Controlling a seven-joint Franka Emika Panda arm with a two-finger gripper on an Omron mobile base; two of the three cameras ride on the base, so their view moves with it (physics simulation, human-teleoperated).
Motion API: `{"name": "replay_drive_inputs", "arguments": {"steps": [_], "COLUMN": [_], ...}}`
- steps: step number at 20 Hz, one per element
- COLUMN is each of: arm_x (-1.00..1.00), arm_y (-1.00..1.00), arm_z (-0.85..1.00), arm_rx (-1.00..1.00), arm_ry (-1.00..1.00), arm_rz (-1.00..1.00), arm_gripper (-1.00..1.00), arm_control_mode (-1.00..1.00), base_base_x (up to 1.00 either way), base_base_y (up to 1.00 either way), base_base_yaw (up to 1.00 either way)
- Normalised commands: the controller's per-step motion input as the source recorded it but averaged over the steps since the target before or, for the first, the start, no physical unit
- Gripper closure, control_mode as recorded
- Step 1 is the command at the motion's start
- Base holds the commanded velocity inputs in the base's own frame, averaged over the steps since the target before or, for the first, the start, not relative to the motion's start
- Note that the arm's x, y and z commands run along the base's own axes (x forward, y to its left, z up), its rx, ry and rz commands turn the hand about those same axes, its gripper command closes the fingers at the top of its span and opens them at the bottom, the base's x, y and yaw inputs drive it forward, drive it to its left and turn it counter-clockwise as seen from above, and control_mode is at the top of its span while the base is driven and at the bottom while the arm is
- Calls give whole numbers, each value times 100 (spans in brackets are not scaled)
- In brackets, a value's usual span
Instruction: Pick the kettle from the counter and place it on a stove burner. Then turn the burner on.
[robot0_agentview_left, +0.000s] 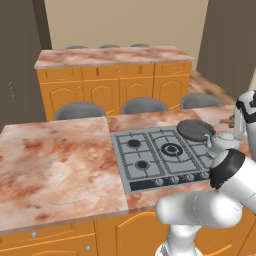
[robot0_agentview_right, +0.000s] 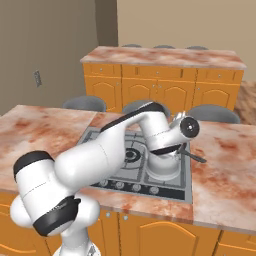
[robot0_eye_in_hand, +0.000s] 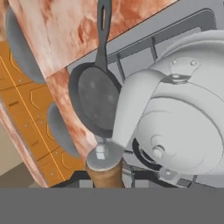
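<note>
The silver-grey kettle (robot0_agentview_right: 162, 169) sits low over the right front part of the grey cooktop (robot0_agentview_left: 145, 156) set in the marbled counter (robot0_agentview_left: 50, 165). Whether it rests on the grate I cannot tell. In the hand view the kettle (robot0_eye_in_hand: 183, 118) bulks large, its spout pointing toward the dark pan, with a burner ring just under it. My gripper (robot0_eye_in_hand: 105, 174) is shut on the brown kettle handle (robot0_eye_in_hand: 105, 171) and hangs right above the kettle (robot0_agentview_left: 222, 142). From the right base view the gripper (robot0_agentview_right: 169, 152) reaches down from the white wrist.
A flat dark pan (robot0_agentview_left: 195, 130) lies on the rear right burner, its handle (robot0_agentview_right: 193, 156) pointing right. Burner knobs (robot0_agentview_left: 175, 178) line the cooktop's front edge. Grey stools (robot0_agentview_left: 144, 105) stand behind the counter, and a second marbled counter (robot0_agentview_left: 115, 56) stands farther back.
</note>
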Motion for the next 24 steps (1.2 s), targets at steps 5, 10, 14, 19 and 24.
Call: {"name": "replay_drive_inputs", "arguments": {"steps": [5,10,14,19,24], "arm_x": [17,21,34,33,28], "arm_y": [-11,-4,0,0,0], "arm_z": [-27,-24,-14,-17,-19], "arm_rx": [0,0,0,0,0], "arm_ry": [-8,-9,-10,-5,0], "arm_rz": [0,0,0,0,0], "arm_gripper": [100,100,100,100,100], "arm_control_mode": [-100,-100,-100,-100,-100], "base_base_x": [0,0,0,0,0], "base_base_y": [0,0,0,0,0], "base_base_yaw": [0,0,0,0,0]}}
